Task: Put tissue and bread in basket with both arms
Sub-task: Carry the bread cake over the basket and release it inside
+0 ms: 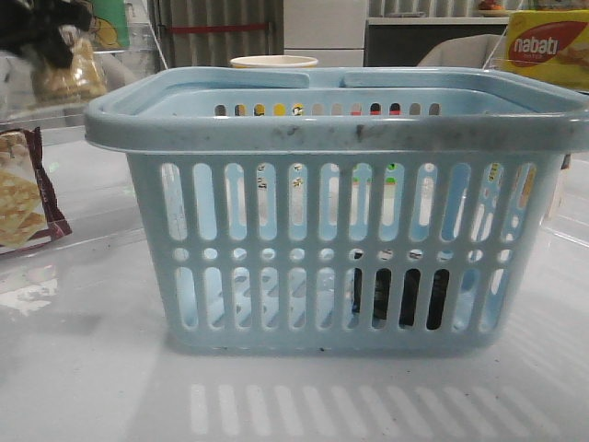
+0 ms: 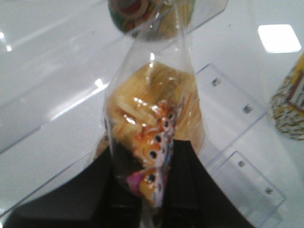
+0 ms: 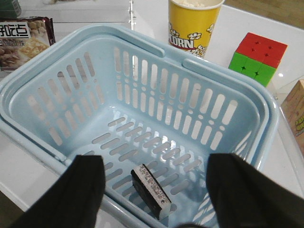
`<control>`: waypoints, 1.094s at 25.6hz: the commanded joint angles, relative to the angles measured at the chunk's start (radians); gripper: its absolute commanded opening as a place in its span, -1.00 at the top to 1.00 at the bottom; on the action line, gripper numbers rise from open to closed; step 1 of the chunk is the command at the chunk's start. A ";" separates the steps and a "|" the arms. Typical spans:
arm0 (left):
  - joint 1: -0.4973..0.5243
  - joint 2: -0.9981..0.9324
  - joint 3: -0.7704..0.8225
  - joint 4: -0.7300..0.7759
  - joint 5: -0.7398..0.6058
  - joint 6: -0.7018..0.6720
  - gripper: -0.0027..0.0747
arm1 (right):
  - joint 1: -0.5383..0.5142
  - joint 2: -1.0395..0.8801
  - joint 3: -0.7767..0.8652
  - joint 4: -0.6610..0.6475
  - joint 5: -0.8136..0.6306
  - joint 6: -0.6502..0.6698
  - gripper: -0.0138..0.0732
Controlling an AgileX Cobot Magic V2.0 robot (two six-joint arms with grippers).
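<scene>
The light-blue basket (image 1: pixel 340 129) fills the middle of the front view. The tissue (image 3: pixel 151 190), a flat black pack standing on edge, lies on the floor of the basket (image 3: pixel 42 61); through the slots it shows as a dark shape (image 1: pixel 405 299). My right gripper (image 3: pixel 156 164) hangs open above it, empty, over the near wall. The bread (image 2: pixel 152 104), a golden bun in a clear wrapper, hangs from my left gripper (image 2: pixel 152 185), which is shut on the wrapper's end. In the front view the left gripper (image 1: pixel 51 37) holds the bread (image 1: pixel 69 78) high at the far left, outside the basket.
A maroon-edged cracker packet (image 1: pixel 18 198) lies left of the basket. A yellow popcorn cup (image 3: pixel 194 23) and a colour cube (image 3: pixel 259 57) stand behind the basket. A yellow wafer box (image 1: pixel 548 46) sits at the back right. Clear acrylic panels (image 2: pixel 237 142) lie under the left gripper.
</scene>
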 commanded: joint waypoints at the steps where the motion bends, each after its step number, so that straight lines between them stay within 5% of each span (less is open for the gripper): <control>1: -0.064 -0.185 -0.038 -0.031 -0.011 0.023 0.70 | -0.001 -0.007 -0.028 -0.010 -0.072 -0.004 -0.59; 8: -0.332 -0.355 -0.038 -0.031 0.172 0.055 0.70 | -0.001 -0.007 -0.028 -0.010 -0.072 -0.004 -0.59; 14: -0.547 -0.302 -0.036 -0.031 0.161 0.055 0.68 | -0.001 -0.007 -0.028 -0.010 -0.072 -0.004 -0.59; 16: -0.585 -0.263 -0.036 -0.031 0.152 0.055 0.50 | -0.001 -0.007 -0.028 -0.010 -0.072 -0.004 -0.59; 21: -0.601 -0.198 -0.036 -0.033 0.155 0.051 -0.51 | -0.001 -0.007 -0.028 -0.010 -0.072 -0.004 -0.59; 28: -0.601 -0.306 -0.036 0.078 0.231 -0.129 -0.44 | -0.001 -0.007 -0.028 -0.010 -0.072 -0.004 -0.59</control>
